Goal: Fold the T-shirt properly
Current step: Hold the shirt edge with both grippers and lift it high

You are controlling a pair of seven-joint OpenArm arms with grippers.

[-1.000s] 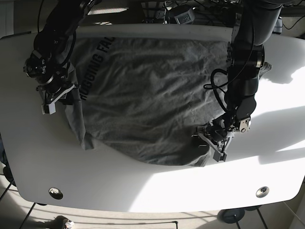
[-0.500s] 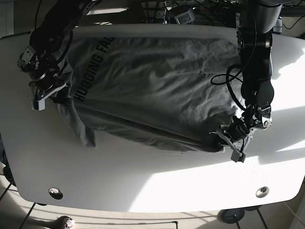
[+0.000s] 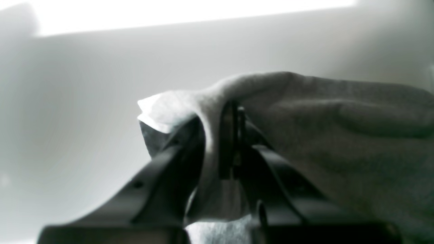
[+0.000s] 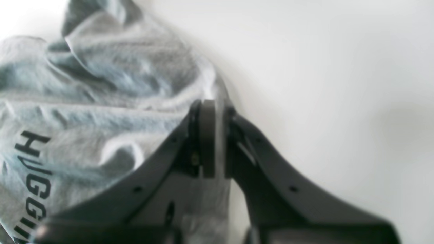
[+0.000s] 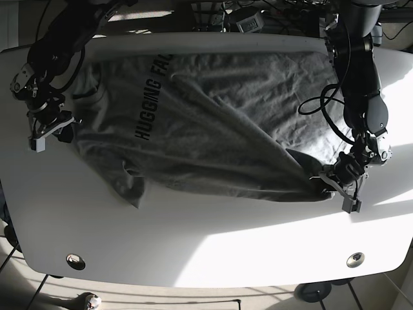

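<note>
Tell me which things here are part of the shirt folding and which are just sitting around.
Part of the job:
grey T-shirt, spread on the white table
left gripper, shut on the shirt's edge
right gripper, shut on the opposite edge

Just there:
round fittings in the table's near corners
cables and equipment behind the far edge

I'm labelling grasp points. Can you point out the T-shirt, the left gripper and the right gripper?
T-shirt (image 5: 213, 129): base view, on the middle of its wrinkled grey body.
left gripper (image 5: 335, 184): base view, between fingertips pinching the shirt's corner.
right gripper (image 5: 55, 126): base view, between fingertips clamping the shirt's edge.
</note>
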